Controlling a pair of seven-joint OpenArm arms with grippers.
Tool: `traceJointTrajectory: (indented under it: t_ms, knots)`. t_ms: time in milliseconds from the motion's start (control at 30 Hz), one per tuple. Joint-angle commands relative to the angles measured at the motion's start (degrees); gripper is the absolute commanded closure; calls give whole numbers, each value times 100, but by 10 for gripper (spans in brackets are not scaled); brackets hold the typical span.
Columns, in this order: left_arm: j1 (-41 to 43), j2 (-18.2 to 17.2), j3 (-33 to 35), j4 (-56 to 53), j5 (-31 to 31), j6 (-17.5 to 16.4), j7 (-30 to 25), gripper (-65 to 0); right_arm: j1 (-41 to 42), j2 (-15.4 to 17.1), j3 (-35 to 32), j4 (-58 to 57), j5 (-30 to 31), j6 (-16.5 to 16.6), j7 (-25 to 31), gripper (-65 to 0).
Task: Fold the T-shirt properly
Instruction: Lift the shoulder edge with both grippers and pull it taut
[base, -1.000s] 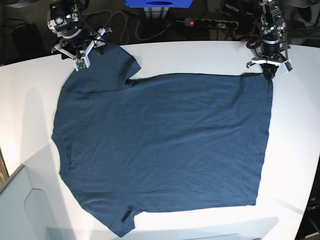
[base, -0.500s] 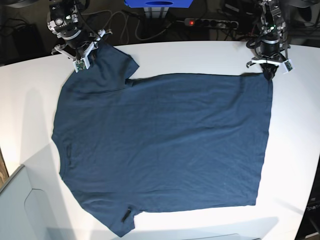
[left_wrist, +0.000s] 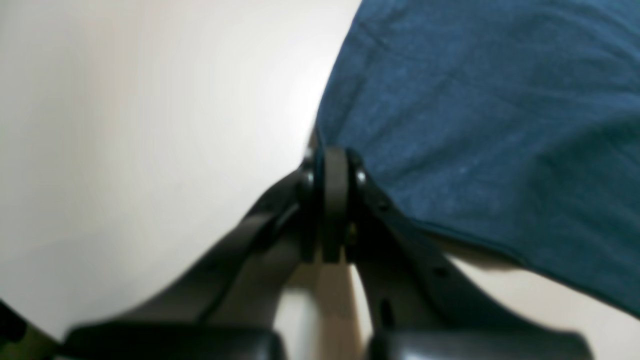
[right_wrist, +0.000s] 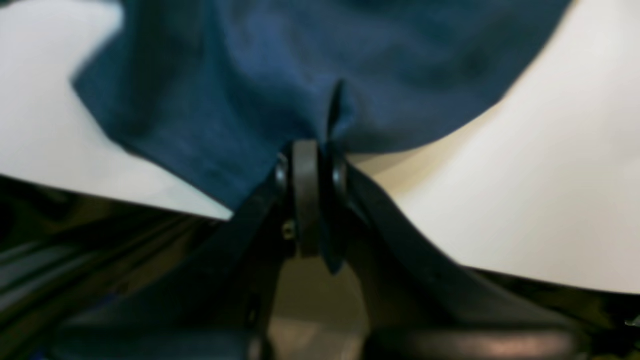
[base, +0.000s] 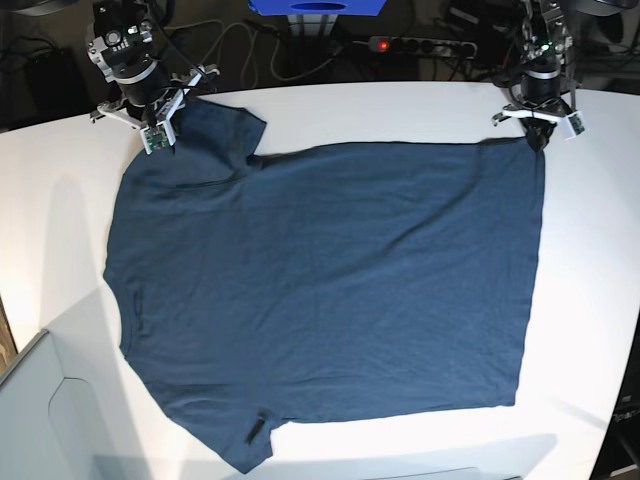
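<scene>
One navy T-shirt (base: 330, 300) lies spread flat on one white table (base: 600, 300), collar toward 9 o'clock, hem toward 3 o'clock. Two arms reach down from the far edge. At 11 o'clock in the base view, the right gripper (base: 168, 118) tilts over the far sleeve, its jaws pinched together on a fold of that sleeve's cloth (right_wrist: 330, 115). At 1 o'clock, the left gripper (base: 541, 136) tilts down at the far hem corner, jaws clamped on the shirt's edge (left_wrist: 320, 145). A power strip (base: 420, 45) lies behind the table.
</scene>
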Motion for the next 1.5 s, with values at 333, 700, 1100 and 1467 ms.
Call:
traceJointTrajectory:
  t_ms: [333, 700, 1100, 1467]
  knots:
    - [378, -60, -41, 270, -10, -1, -119, 0, -522, 21, 292, 259, -604, 32, 159, -1]
    - [809, -78, -41, 340, -10, -1, -128, 0, -927, 21, 309, 268, -604, 181, 168, -1]
    - [1029, -87, -50, 666, -10, 8, -136, 0, -804, 12, 353, 364, -595, 392, 177, -1]
    - [308, -78, -243, 666, -10, 8, -119, 0, 225, 12, 327, 373, -595, 401, 107, -1]
